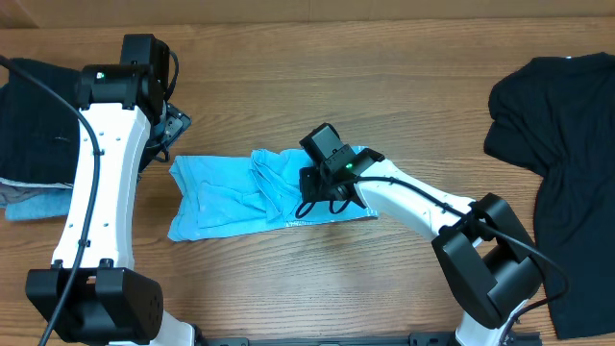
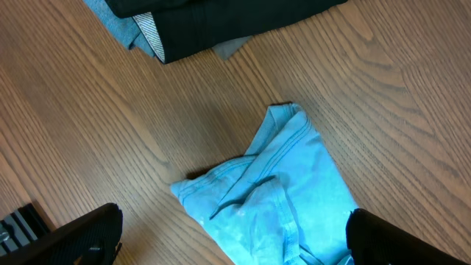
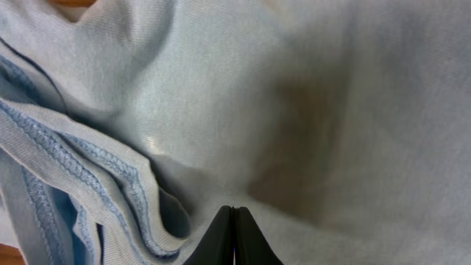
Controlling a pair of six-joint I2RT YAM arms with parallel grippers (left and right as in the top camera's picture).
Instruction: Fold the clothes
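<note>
You are partway through, by my reading. The light sky-blue T-shirt of thin fabric (image 1: 231,197) lies in the middle of the wooden table (image 1: 384,77) as a long narrow band running left to right. It looks already doubled lengthwise, with loose ridges bunched around its middle. What appears left is to smooth those ridges and fold the band across.

Your right gripper (image 3: 234,234) is down on the shirt's right end with its fingers pressed fully together. The wrist view shows cloth all around the tips, but you cannot tell whether a fold is pinched between them. Your left gripper (image 2: 234,235) hangs spread wide over the shirt's left end, holding nothing.

No bin, basket or box is in view. The stack of folded black, grey and dull-blue garments (image 1: 34,106) sits on the table at far left. The plain black shirt (image 1: 567,144) lies spread at far right.
</note>
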